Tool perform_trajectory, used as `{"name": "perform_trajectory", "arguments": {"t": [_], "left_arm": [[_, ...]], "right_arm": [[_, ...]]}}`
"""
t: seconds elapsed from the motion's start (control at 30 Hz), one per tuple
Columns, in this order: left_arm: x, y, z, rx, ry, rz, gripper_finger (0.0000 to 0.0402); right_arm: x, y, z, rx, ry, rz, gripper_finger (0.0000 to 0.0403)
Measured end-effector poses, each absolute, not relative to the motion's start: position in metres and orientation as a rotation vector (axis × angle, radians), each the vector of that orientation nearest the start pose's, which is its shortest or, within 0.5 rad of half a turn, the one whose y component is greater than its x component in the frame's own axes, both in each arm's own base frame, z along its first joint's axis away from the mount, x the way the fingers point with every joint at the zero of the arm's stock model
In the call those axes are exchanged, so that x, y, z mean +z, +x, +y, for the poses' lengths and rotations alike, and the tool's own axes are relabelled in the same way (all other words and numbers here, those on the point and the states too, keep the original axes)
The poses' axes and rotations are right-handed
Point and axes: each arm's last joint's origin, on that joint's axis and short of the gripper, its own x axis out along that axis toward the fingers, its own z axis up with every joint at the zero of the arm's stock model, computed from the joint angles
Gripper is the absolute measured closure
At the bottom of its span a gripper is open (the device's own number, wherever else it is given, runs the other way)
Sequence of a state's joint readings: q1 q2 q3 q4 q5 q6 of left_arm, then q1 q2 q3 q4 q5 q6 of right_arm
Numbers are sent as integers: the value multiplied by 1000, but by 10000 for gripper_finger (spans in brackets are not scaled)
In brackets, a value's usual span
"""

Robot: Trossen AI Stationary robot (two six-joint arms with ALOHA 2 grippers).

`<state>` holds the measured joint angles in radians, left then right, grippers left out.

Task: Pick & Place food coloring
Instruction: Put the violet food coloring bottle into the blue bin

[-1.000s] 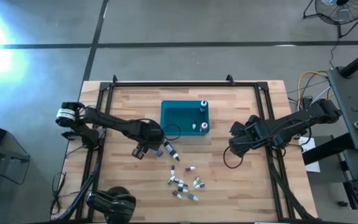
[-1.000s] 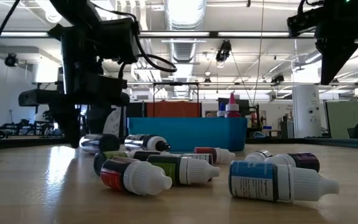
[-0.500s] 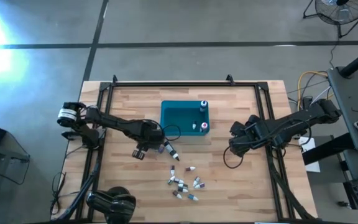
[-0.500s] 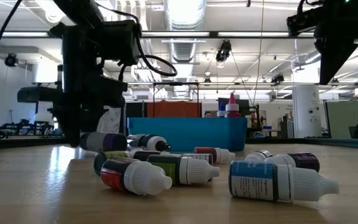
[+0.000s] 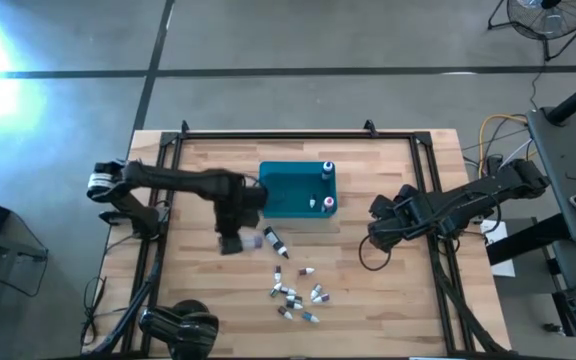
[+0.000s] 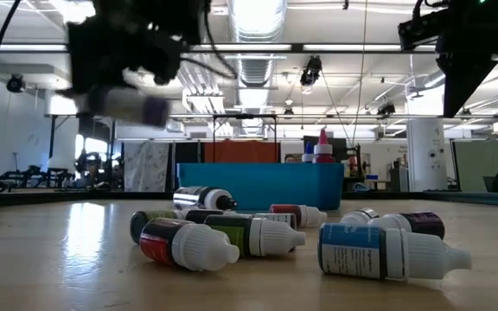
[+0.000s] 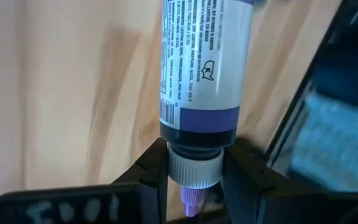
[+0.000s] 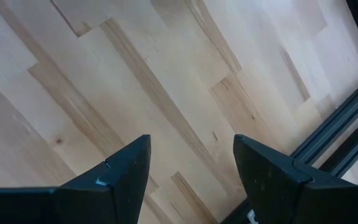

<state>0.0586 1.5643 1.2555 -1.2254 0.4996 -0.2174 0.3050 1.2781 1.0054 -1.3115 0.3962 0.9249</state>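
The robot has two dark arms, almost black, made of long thin links with rounder joints. The left arm (image 5: 173,182) has a pale grey and white ring at its outer end, near the desk edge. Thin black cables hang in loops beside both arms, and one loop curls below the right arm (image 5: 458,205). The right arm's jaws are two flat black wedges with slanted edges. The left arm's jaws are also black, and faint white writing is on the body behind them.
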Motion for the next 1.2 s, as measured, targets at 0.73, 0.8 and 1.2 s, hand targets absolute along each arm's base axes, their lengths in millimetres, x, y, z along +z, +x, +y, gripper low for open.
{"name": "perform_trajectory", "arguments": {"t": [0.73, 0.8, 1.2], "left_arm": [[267, 285, 141, 140, -1382, 1295, 321], [262, 288, 139, 94, -1417, 1318, 321], [221, 305, 152, 112, -1542, 1509, 321]], "right_arm": [[254, 191, 47, -756, 234, 1232, 179], [254, 191, 47, -766, 247, 1226, 179], [254, 193, 46, -795, 230, 1182, 179]]}}
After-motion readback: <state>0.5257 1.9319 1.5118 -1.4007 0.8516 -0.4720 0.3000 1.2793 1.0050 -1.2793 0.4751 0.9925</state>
